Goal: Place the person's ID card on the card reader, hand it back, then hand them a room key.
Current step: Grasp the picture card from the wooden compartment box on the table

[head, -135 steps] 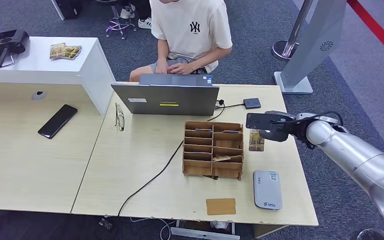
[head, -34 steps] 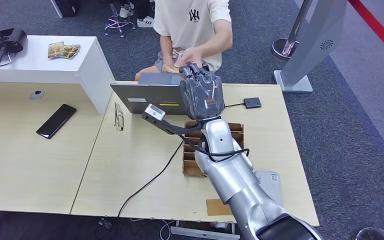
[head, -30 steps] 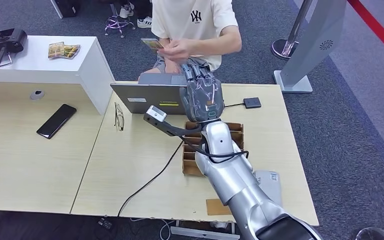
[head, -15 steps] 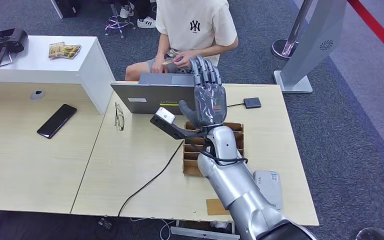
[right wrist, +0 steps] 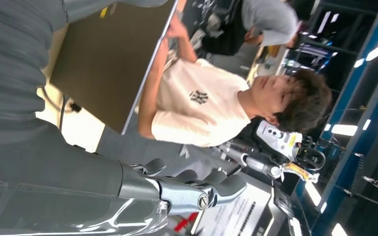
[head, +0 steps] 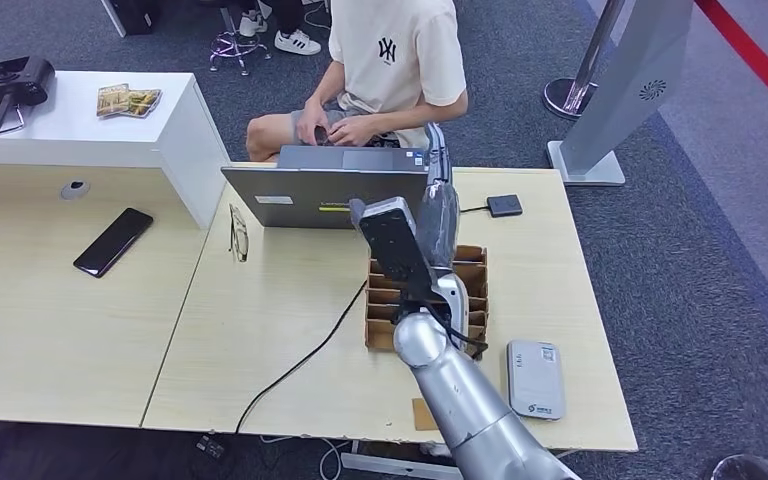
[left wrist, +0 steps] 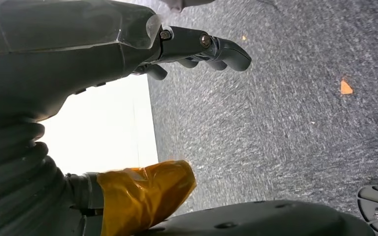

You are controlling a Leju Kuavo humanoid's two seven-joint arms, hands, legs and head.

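Note:
My right hand (head: pixel 438 200) is raised above the table between the laptop (head: pixel 300 195) and the wooden slotted key box (head: pixel 475 285). It is turned edge-on, its fingers (right wrist: pixel 211 189) straight and holding nothing. The person (head: pixel 395 55) sits behind the laptop with both hands low at its far edge; I cannot make out the ID card there. The grey card reader (head: pixel 535 378) lies flat near the front right of the table with nothing on it. My left hand (left wrist: pixel 197 46) hangs over grey carpet, fingers loosely out and empty.
A tan card (head: pixel 420 413) lies at the table's front edge, partly behind my arm. A small black box (head: pixel 504 206) sits at the back right, with glasses (head: pixel 239 233) left of the laptop. A phone (head: pixel 113 241) lies on the left table. A cable (head: pixel 300 365) crosses the tabletop.
My right hand has turned from palm-flat to edge-on and moved up and left from the right side of the table. The person pulled the card away and lowered both hands behind the laptop.

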